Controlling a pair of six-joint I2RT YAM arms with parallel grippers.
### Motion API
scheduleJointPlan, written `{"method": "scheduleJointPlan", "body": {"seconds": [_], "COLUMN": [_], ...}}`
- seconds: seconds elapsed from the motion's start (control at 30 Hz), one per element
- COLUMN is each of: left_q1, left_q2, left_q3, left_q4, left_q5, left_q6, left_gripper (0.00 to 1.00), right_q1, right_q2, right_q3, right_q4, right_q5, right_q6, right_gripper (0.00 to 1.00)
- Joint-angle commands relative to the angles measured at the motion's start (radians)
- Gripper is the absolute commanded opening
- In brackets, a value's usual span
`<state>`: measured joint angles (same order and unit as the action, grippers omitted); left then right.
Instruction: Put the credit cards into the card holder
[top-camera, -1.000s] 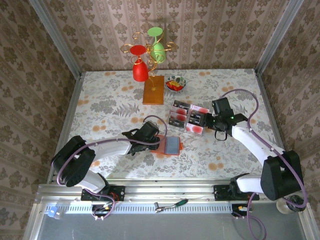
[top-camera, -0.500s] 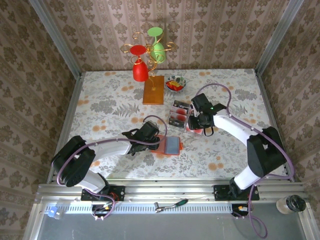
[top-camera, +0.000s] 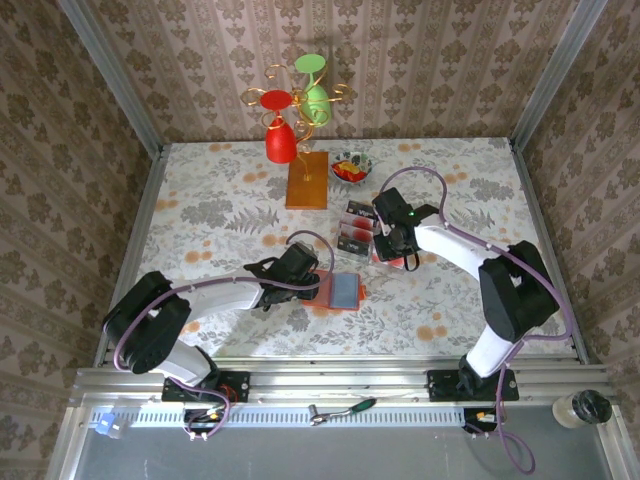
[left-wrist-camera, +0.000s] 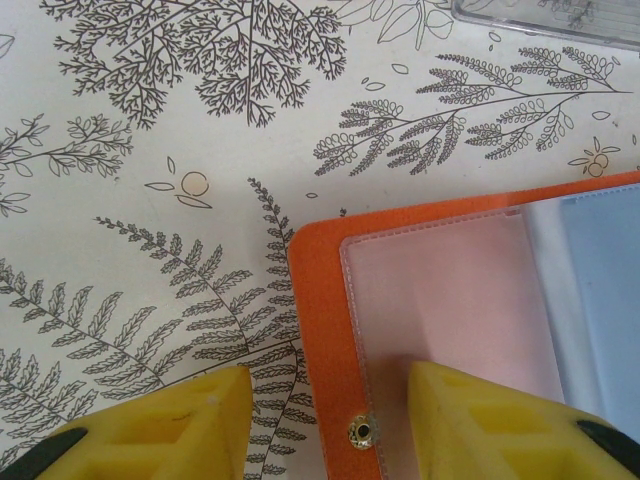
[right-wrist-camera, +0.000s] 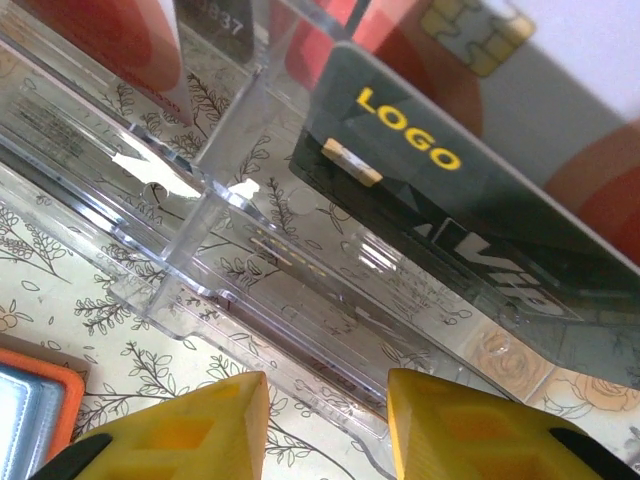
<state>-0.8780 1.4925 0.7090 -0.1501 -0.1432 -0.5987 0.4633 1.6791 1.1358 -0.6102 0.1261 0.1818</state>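
The card holder (top-camera: 345, 291) lies open on the table, bright orange with a pink pocket (left-wrist-camera: 450, 300) and a blue one (left-wrist-camera: 600, 290). My left gripper (top-camera: 318, 285) is open at its left edge. The orange border with a snap stud (left-wrist-camera: 362, 432) sits between the yellow fingers, and the right finger (left-wrist-camera: 500, 420) is over the pink pocket. The credit cards stand in a clear tray (top-camera: 362, 232): a black card (right-wrist-camera: 430, 200) printed LOGO, a pale card with red blotches (right-wrist-camera: 500, 50) and a red one (right-wrist-camera: 100, 40). My right gripper (top-camera: 386, 246) hangs open over the tray's near rim (right-wrist-camera: 300, 330), holding nothing.
A wooden stand (top-camera: 306, 180) with a red and a green glass rises at the back, with a small bowl (top-camera: 350, 165) beside it. A corner of the orange card holder (right-wrist-camera: 30, 400) lies just left of the tray. Patterned walls close the table's sides.
My right arm has swung left from the tray's right side to above the cards. The left arm and the card holder have stayed put.
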Motion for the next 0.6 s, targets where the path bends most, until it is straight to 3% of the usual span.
{"method": "scheduleJointPlan", "body": {"seconds": [0.0, 0.4, 0.57], "left_q1": [-0.009, -0.007, -0.009], "left_q2": [-0.008, -0.010, -0.013], "left_q3": [0.006, 0.005, 0.000], "left_q4": [-0.025, -0.021, -0.020], "left_q5": [-0.015, -0.016, -0.018], "left_q6": [-0.004, -0.002, -0.004], "left_gripper": [0.46, 0.46, 0.46], "right_q1": [0.008, 0.011, 0.011], "right_q2": [0.024, 0.020, 0.023], "right_q3": [0.031, 0.022, 0.019], "right_q4": [-0.028, -0.032, -0.031], "right_q5": [0.021, -0.020, -0.029], "right_q6": [-0.024, -0.054, -0.061], "right_gripper": [0.35, 0.15, 0.24]}}
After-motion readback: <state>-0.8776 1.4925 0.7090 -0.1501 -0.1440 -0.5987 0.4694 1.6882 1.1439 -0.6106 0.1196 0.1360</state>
